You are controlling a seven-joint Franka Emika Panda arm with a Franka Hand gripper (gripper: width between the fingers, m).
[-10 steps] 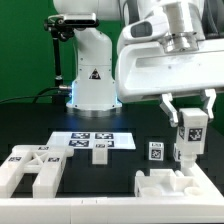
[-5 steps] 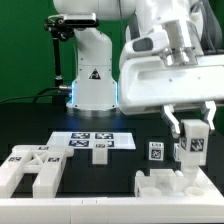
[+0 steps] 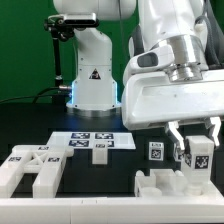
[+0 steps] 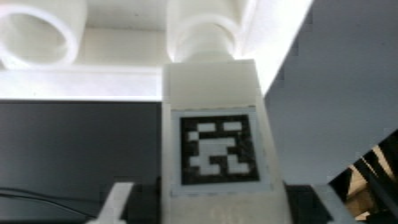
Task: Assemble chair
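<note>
My gripper (image 3: 195, 141) is shut on a white chair leg (image 3: 198, 157) with a square tag on its face. It holds the leg upright, low over a blocky white chair piece (image 3: 170, 186) at the exterior view's front right. In the wrist view the leg (image 4: 217, 140) fills the middle, with white rounded chair parts (image 4: 125, 45) beyond it. A second tagged piece (image 3: 156, 152) stands just beside the leg. More white chair pieces (image 3: 32, 170) lie at the front left.
The marker board (image 3: 92, 142) lies flat in the middle of the black table. The robot base (image 3: 93, 75) stands behind it. A white border rail (image 3: 100, 214) runs along the front edge.
The gripper has moved down with the leg, bringing it closer to the white chair piece below. The other pieces have not moved.
</note>
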